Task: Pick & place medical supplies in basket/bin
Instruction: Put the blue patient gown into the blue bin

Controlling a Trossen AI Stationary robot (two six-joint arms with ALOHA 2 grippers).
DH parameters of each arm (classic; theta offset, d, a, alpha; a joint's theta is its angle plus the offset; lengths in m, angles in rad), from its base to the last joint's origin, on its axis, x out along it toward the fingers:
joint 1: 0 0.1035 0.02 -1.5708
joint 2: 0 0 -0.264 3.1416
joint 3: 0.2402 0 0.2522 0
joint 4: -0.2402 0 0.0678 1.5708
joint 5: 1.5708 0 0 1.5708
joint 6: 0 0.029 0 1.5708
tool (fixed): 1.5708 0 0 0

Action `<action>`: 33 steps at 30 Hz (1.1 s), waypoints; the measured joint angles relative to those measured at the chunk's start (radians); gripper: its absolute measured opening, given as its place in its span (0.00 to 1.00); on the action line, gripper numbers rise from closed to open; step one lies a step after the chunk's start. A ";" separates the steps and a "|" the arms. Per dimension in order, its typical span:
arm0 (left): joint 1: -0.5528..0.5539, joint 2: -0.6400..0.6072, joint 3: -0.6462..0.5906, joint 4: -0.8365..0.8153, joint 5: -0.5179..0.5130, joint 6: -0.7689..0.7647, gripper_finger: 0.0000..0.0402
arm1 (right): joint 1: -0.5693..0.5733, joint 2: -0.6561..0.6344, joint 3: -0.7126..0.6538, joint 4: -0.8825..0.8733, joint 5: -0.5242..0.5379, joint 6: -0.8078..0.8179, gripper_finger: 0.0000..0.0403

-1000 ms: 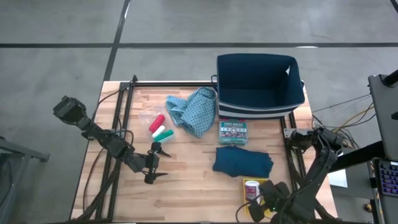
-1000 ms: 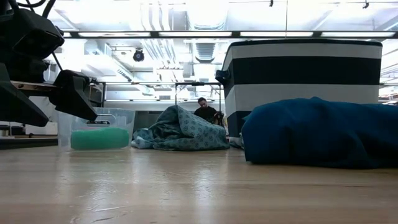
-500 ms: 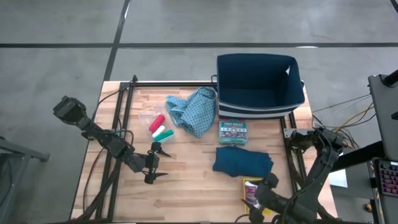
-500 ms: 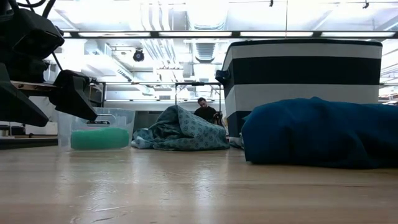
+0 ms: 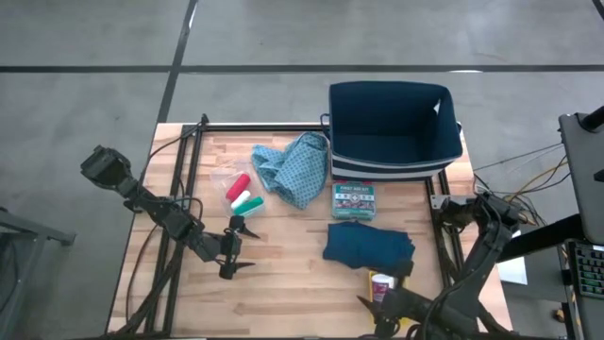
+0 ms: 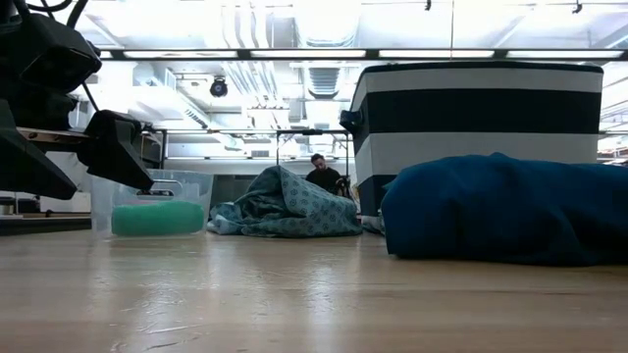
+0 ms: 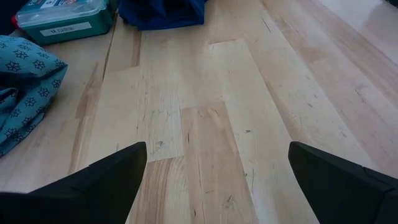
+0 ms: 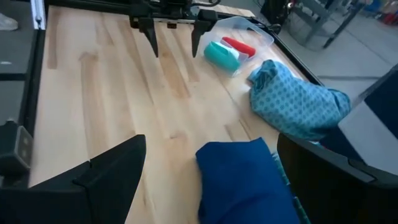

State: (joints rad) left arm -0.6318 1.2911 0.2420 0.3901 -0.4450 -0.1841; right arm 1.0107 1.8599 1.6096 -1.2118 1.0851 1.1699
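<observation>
Left arm at rest and right arm moving over the table, supplies still scattered.
From above, the pill bottle (image 5: pixel 381 283) stands by the near edge beside the right gripper (image 5: pixel 385 304), jaws spread, empty; three cylinders (image 5: pixel 243 195) lie diagonally. Left wrist view: left gripper (image 7: pixel 214 177) wide open, empty.

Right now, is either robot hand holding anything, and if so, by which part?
Nothing is held. The left hand hangs open over bare wood, and the right hand is open too, with the dark teal cloth beyond it.

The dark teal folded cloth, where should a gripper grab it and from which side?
Judging by its pose, come straight down on the dark teal folded cloth. It lies flat and bulges in the low view, so pinch the raised fold near the middle. The right gripper, open beside the white pill bottle, is nearest.
</observation>
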 joint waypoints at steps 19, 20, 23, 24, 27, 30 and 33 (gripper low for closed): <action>0.000 0.000 0.000 0.000 0.000 0.000 0.99 | -0.171 0.002 -0.003 0.244 -0.098 -0.534 0.89; 0.000 0.000 0.000 0.000 0.000 0.000 0.99 | -0.179 0.002 -0.003 0.276 -0.119 -0.584 0.89; 0.000 0.000 0.000 0.000 0.000 0.000 0.99 | -0.204 0.002 -0.003 0.364 -0.185 -0.701 0.89; 0.000 0.000 0.000 0.000 0.000 0.000 0.99 | -0.214 0.002 -0.004 0.394 -0.207 -0.734 0.89; 0.000 0.000 0.000 0.000 0.000 0.000 0.99 | -0.245 0.002 -0.007 0.495 -0.290 -0.840 0.89; 0.000 0.000 0.000 0.000 0.000 0.000 0.99 | -0.279 0.002 -0.008 0.595 -0.397 -0.958 0.89; 0.000 0.000 0.000 0.000 0.000 0.000 0.99 | -0.313 0.002 -0.008 0.647 -0.471 -1.058 0.89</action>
State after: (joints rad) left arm -0.6315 1.2911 0.2420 0.3901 -0.4450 -0.1841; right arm 0.6980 1.8622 1.6016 -0.5647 0.6140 0.1116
